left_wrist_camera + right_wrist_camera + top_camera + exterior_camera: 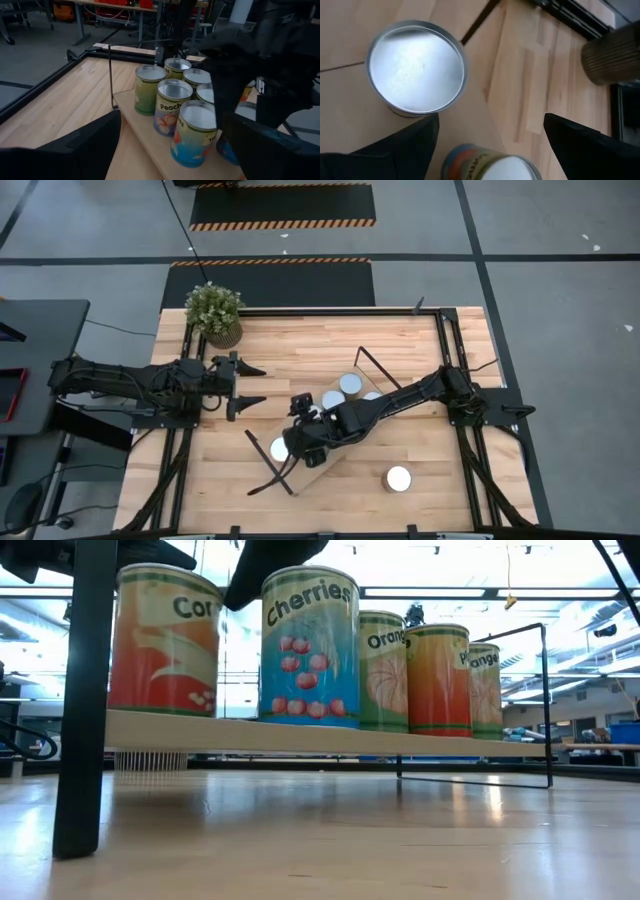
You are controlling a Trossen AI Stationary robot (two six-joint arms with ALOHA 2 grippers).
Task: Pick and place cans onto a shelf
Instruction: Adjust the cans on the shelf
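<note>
Seen from overhead, the shelf (318,470) lies slantwise near the middle of the tabletop (400,340), its light-wood board largely covered by the right arm. The right gripper (300,442) is held above the shelf's near-left end, just beside a can (279,448) w/ a pale round top. In the right wrist view its 2 fingers (395,150) are spread wide w/ nothing between them; a silver-topped can (416,66) stands on the board beyond them, and the top of another can (490,162) shows close below.

3 more tops (351,385) are visible at the shelf's far-right end; others are hidden under the arm. 1 can (398,478) stands alone on the tabletop toward the near-right corner, well apart from the shelf.

At table height, 5 labelled cans are seen in a row on the board: a corn can (165,640), a cherries can (309,648), then 3 orange-toned cans (437,680). The shelf's black wire frame (546,700) rises at the far end of the row.

The left gripper (245,384) waits over the tabletop near its left edge, apart from the shelf, fingers spread wide and empty. In the left wrist view a peach-labelled can (170,107) and its neighbours are seen clustered on the board. A potted plant (214,314) sits at the tabletop's far-left corner.
</note>
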